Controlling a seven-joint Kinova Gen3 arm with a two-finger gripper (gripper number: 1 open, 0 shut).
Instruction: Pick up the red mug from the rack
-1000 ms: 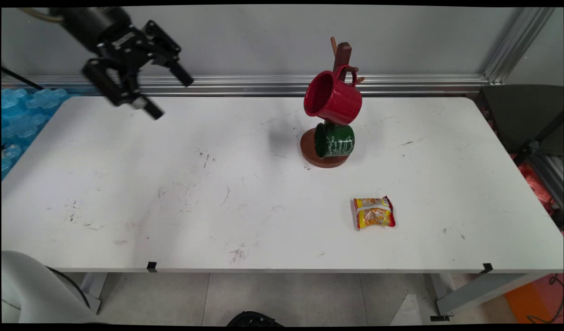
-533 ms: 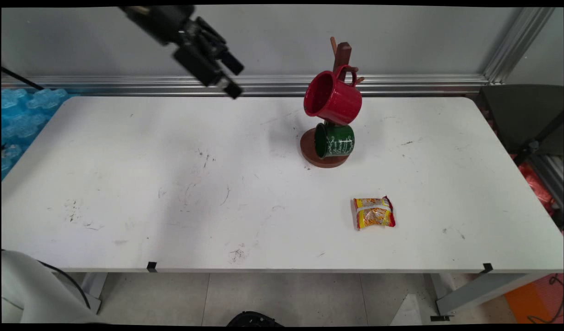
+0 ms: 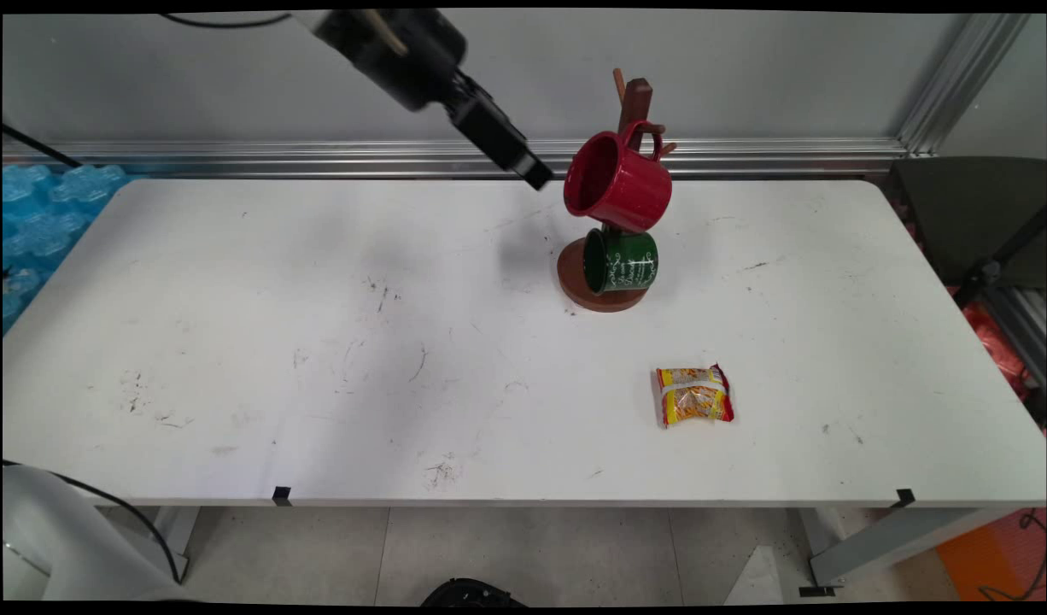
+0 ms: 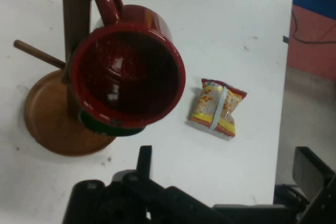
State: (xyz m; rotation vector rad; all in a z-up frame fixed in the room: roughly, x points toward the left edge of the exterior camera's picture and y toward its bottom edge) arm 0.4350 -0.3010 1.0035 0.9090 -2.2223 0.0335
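My gripper point(image 3: 530, 173) hangs in the air just left of a wooden mug tree point(image 3: 634, 98) at the back of the table. In the hand view the gripper point(image 4: 226, 169) is open, with its fingers point(image 4: 144, 162) wide apart and nothing between them. A red mug point(image 3: 617, 181) hangs by its handle on a peg, its mouth toward the gripper. The red mug point(image 4: 126, 74) fills the hand view's upper left. A green mug point(image 3: 621, 261) hangs below it, over the round base point(image 3: 575, 286). A yellow and red snack packet point(image 3: 694, 395) lies on the table nearer the front; the packet point(image 4: 217, 107) also shows in the hand view.
The white table point(image 3: 318, 342) has scuff marks across its middle. Blue bubble wrap point(image 3: 37, 213) lies off the left end. A metal rail point(image 3: 745, 155) runs along the wall behind. A dark chair point(image 3: 976, 222) stands off the right end.
The gripper has swept from the table's far left corner rightward along the back edge, ending close beside the red mug. The mugs and packet have not moved.
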